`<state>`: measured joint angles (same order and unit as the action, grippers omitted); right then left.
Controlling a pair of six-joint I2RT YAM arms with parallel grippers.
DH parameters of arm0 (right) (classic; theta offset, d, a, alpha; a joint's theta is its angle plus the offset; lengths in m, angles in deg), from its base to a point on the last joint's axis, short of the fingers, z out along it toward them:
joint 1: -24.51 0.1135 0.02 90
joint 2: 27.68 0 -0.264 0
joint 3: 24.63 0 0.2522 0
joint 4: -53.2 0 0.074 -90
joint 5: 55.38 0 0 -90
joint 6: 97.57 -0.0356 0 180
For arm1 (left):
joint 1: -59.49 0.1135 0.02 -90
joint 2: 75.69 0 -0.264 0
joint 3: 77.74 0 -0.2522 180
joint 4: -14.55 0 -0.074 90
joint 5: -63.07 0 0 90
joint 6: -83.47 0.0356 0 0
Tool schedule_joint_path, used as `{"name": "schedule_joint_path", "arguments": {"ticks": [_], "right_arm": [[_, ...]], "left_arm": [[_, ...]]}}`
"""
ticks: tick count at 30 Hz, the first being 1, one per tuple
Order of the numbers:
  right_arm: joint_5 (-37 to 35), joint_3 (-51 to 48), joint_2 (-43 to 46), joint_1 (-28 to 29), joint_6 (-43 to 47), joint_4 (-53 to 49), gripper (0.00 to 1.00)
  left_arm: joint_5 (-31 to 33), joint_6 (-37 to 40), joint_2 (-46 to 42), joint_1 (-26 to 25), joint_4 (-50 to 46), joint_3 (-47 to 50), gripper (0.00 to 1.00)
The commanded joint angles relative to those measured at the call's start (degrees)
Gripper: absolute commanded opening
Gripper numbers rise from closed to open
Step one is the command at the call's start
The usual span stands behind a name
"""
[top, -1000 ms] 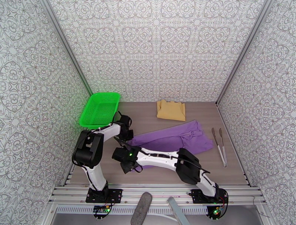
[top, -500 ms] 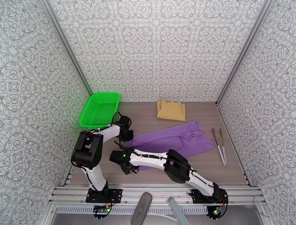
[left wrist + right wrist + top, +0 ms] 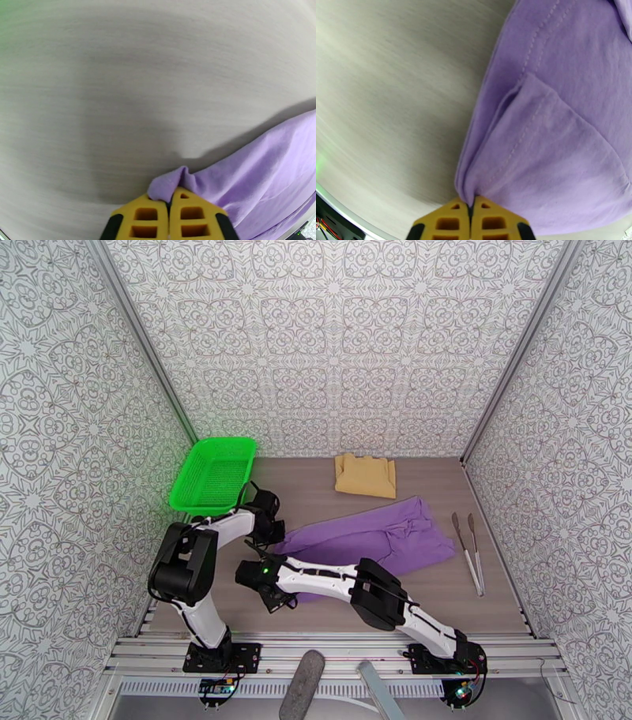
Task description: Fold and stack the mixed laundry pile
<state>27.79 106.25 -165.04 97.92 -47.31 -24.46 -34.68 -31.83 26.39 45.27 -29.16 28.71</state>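
Table (image 3: 442,595): pale wood-grain surface, walled on three sides. Purple T-shirt (image 3: 371,536): laid slantwise across the middle of the table, its left end between the two arms, its rumpled right end near the tongs and just near of the mustard-tan garment; judged not yet folded. Green mesh basket (image 3: 212,477): set at the far left, apart from the cloth. Mustard-tan garment (image 3: 365,475): laid folded at the far middle, judged done and best left undisturbed. Tongs (image 3: 468,552): laid at the right edge. Left gripper (image 3: 172,195): yellow pads pressed together on a small nub of the shirt's far-left corner. Right gripper (image 3: 470,205): pads pinched on the gathered near-left corner, where a stitched hem is seen.

Handling note, as a judgement: with both left corners caught, the edge between them should be drawn taut, raised level and only slightly, then carried rightward together so the left part is laid squarely over the right. The left pinch looks shallow, so speed should be kept low lest it slip; the tongs should be avoided.
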Motion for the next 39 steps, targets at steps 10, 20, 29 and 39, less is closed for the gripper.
{"name": "schedule_joint_path", "arguments": {"ticks": [10,20,29,39], "right_arm": [[-7.35,-10.80,15.63,-0.07,-1.36,4.13,0.00],[-13.81,-28.43,31.97,-5.60,-4.32,4.31,0.00],[-15.40,-45.25,43.63,-12.60,-5.85,7.18,0.00],[-16.98,-52.99,43.05,-19.20,-3.45,12.96,0.00]], "left_arm": [[0.37,0.08,-6.92,-2.96,-12.16,-5.15,0.00],[0.89,-1.02,-1.79,-12.22,-20.15,-25.29,0.00],[1.95,-1.07,15.31,-19.47,-25.32,-46.18,0.00],[0.67,-1.68,31.40,-21.79,-25.42,-59.17,0.00]]}}
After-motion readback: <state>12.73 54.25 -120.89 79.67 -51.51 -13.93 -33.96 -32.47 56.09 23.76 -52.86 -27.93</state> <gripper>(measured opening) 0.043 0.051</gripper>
